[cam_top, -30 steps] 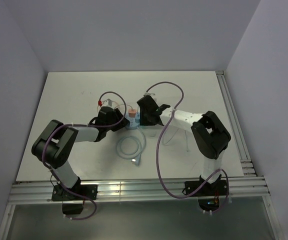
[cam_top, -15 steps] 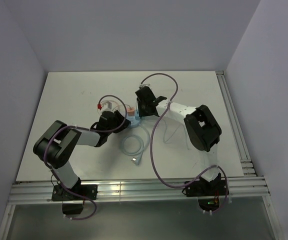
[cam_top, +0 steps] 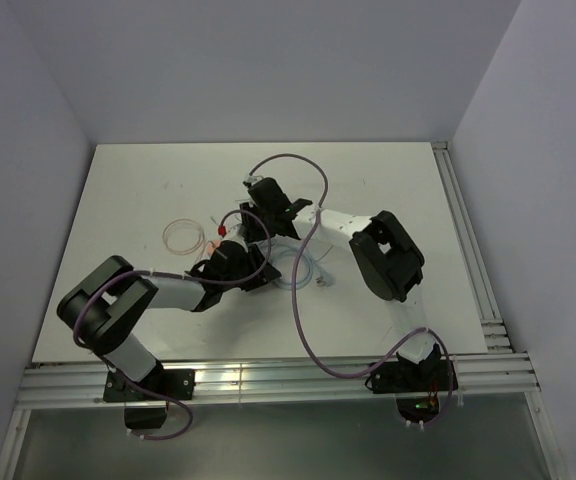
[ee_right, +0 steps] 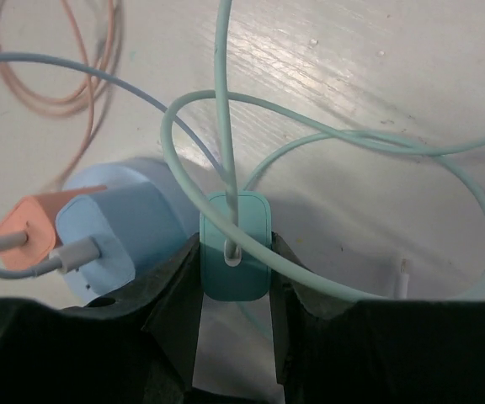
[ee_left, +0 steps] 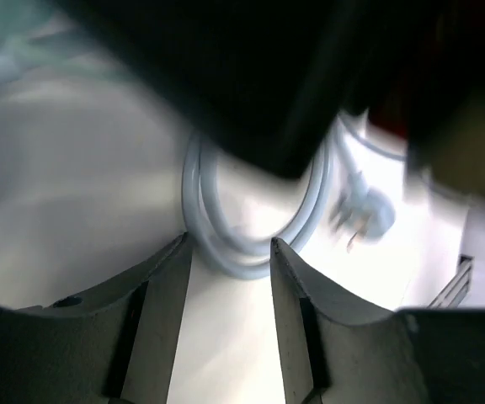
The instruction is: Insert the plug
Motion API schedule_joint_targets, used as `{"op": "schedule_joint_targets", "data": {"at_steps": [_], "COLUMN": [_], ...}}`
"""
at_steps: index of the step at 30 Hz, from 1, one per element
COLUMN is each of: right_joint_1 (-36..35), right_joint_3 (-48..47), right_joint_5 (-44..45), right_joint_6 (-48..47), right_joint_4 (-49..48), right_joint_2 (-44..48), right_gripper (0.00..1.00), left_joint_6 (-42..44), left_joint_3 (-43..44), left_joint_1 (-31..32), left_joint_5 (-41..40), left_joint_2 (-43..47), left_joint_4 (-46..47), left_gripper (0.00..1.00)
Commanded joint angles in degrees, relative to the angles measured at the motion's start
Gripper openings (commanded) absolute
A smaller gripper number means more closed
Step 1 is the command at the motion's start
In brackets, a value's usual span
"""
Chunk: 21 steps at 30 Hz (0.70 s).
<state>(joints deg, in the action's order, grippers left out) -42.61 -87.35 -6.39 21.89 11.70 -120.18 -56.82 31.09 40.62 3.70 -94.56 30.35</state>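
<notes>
In the right wrist view my right gripper (ee_right: 235,278) is shut on a teal plug block (ee_right: 235,244), its teal cable (ee_right: 327,151) looping up and right. Just left of it sits a pale blue round socket hub (ee_right: 154,206) with a blue charger (ee_right: 99,244) and an orange charger (ee_right: 28,223) plugged in. In the top view the right gripper (cam_top: 256,228) is close above my left gripper (cam_top: 255,270). In the left wrist view the left gripper (ee_left: 230,257) is open and empty, a pale cable loop (ee_left: 255,252) lying at its fingertips, with a pronged plug (ee_left: 367,210) beyond it.
An orange cable coil (cam_top: 180,235) lies left of the grippers and shows in the right wrist view (ee_right: 49,67). A loose cable connector (ee_right: 404,273) lies right of the teal plug. A pale cable loop (cam_top: 306,275) lies right of the left gripper. A dark arm body (ee_left: 251,76) hangs over the left wrist view.
The right gripper has swung left and nearer across the table. The left gripper has moved right, under it. The orange coil now lies exposed at the left, and the pale cable loop has shifted right.
</notes>
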Motion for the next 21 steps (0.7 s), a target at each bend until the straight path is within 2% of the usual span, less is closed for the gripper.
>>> {"op": "schedule_joint_targets", "data": {"at_steps": [1, 4, 8, 13, 16, 20, 21], "right_joint_1": [1.82, 3.14, 5.34, 5.52, 4.56, 0.78, -0.01], "right_joint_3": [1.21, 3.94, 6.05, 4.82, 7.28, 6.59, 6.23], "right_joint_5": [3.30, 6.21, 4.11, -3.07, -5.55, -4.08, -3.72], "right_joint_6": [2.37, -0.09, -4.30, -9.93, -12.13, -14.24, -14.24], "right_joint_4": [-0.63, -0.19, -1.25, 0.17, -2.56, -2.13, -2.04], "right_joint_2": [4.32, 8.28, 13.12, 19.00, 24.44, 27.45, 27.63], "right_gripper": [0.00, 0.00, 0.00, 0.00, 0.00, 0.00, 0.00], "left_joint_6": [2.67, 3.64, 4.43, 2.94, 2.67, 5.04, 5.22], "left_joint_3": [-3.32, -3.49, -1.40, 3.79, 6.17, 9.24, 9.86], "left_joint_1": [1.04, 1.30, 1.39, 0.95, -0.71, -9.48, -14.73], "left_joint_5": [-1.76, -5.44, -12.65, -26.17, -30.14, -27.81, -27.00], "left_joint_2": [4.02, 13.07, 26.76, 35.58, 39.36, 39.90, 39.37], "left_joint_4": [-19.88, -25.15, -34.72, -48.51, -52.22, -56.71, -57.32], "left_gripper": [0.50, 0.50, 0.51, 0.52, 0.52, 0.50, 0.49]}}
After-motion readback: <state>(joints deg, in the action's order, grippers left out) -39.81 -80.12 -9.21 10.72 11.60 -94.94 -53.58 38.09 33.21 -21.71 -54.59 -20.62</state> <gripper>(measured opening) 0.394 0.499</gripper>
